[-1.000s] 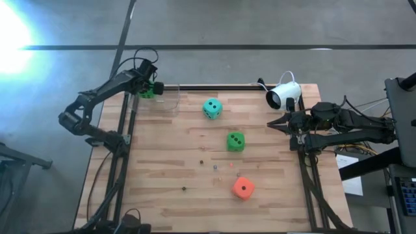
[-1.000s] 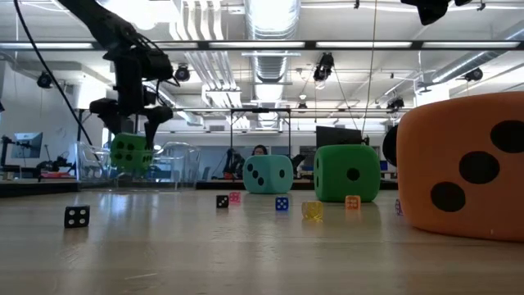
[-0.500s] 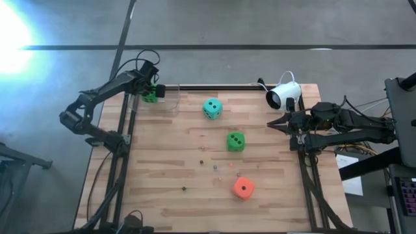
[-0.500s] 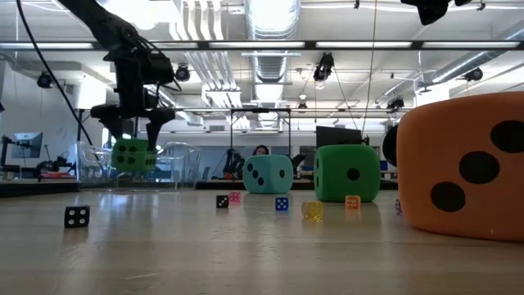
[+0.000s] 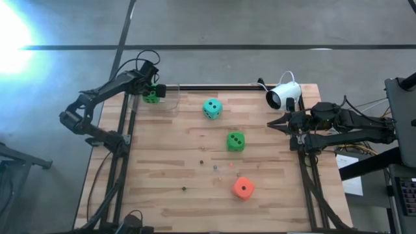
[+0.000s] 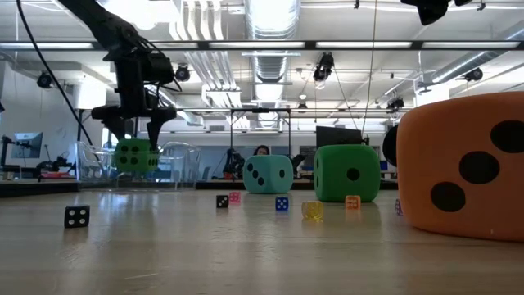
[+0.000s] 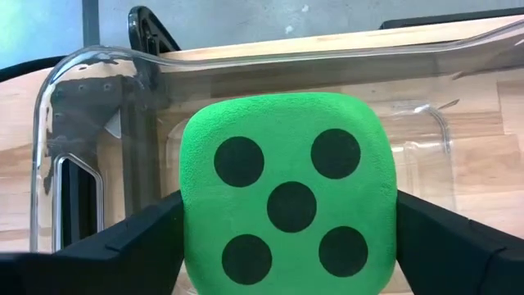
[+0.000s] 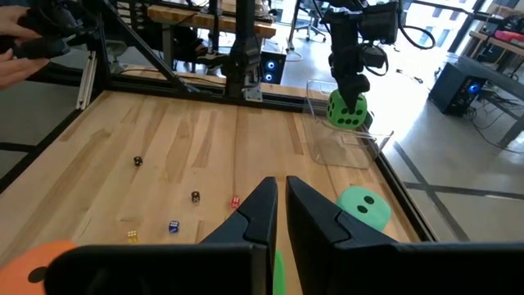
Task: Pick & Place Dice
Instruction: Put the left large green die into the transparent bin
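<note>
A bright green die (image 5: pixel 151 96) hangs over a clear plastic container (image 5: pixel 167 103) at the table's far left corner, between the fingers of my left gripper (image 5: pixel 154 91). The low view shows the same green die (image 6: pixel 133 156) clear of the table. A teal die (image 5: pixel 212 108), a second green die (image 5: pixel 235 141) and an orange-red die (image 5: pixel 243 188) rest on the wood. My right gripper (image 5: pixel 271 122) waits at the table's right edge, shut and holding nothing. My left gripper pinches the green die by two opposite side faces (image 7: pixel 187 238) between its two fingers (image 7: pixel 123 246). The fingers slant steeply down from above. The die hangs clear over the container (image 7: pixel 82 74), its five-pip face turned up toward the wrist.
Several tiny dice (image 5: pixel 214 167) lie scattered mid-table, one dark one (image 6: pixel 76 215) close to the low camera. A white camera (image 5: pixel 284 96) stands at the far right corner. A person's hands (image 8: pixel 24 41) show beyond the table. Bare wood lies along the left and near sides.
My left gripper has tipped a little over the container. The green die between its fingers has shifted slightly toward the table's near edge and sunk a little, staying clear of the table.
</note>
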